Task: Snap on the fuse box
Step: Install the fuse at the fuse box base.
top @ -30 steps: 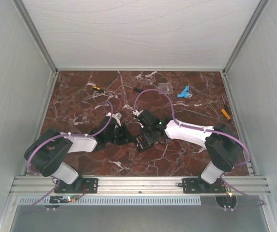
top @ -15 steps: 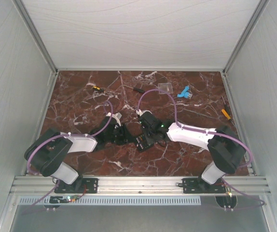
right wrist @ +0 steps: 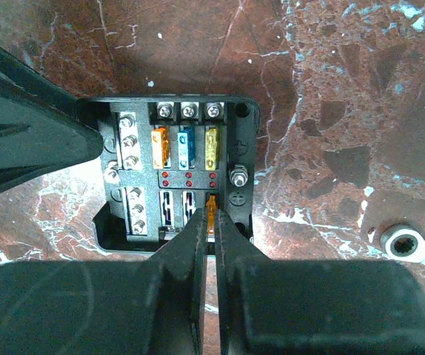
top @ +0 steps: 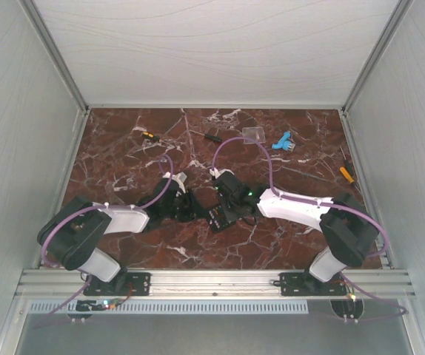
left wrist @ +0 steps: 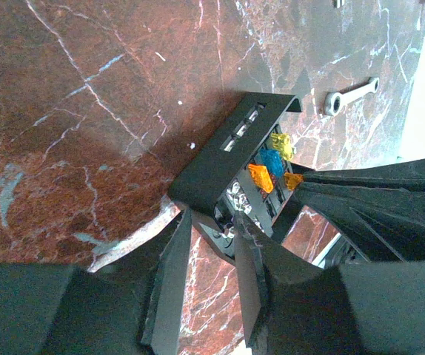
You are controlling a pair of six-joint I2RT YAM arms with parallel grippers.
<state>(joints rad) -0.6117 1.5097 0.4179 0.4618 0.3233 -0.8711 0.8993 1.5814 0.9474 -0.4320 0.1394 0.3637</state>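
The small black square plastic fuse box (top: 220, 214) sits on the red-brown marble table (top: 124, 148), in the middle of the top view, right between our two claws. Our left claw (left wrist: 214, 225) grips the box by one wall, a finger on each side. Our right claw (right wrist: 206, 214) is almost shut. Its tips touch a tiny orange fuse (right wrist: 211, 205) in the lower row; we cannot tell if they pinch it. In the right wrist view the box lies just above those tips, open face up, fuse rows running left to right. The flat clear plastic square (top: 253, 134) lies well apart, upper middle. We think the right claw is the freer one.
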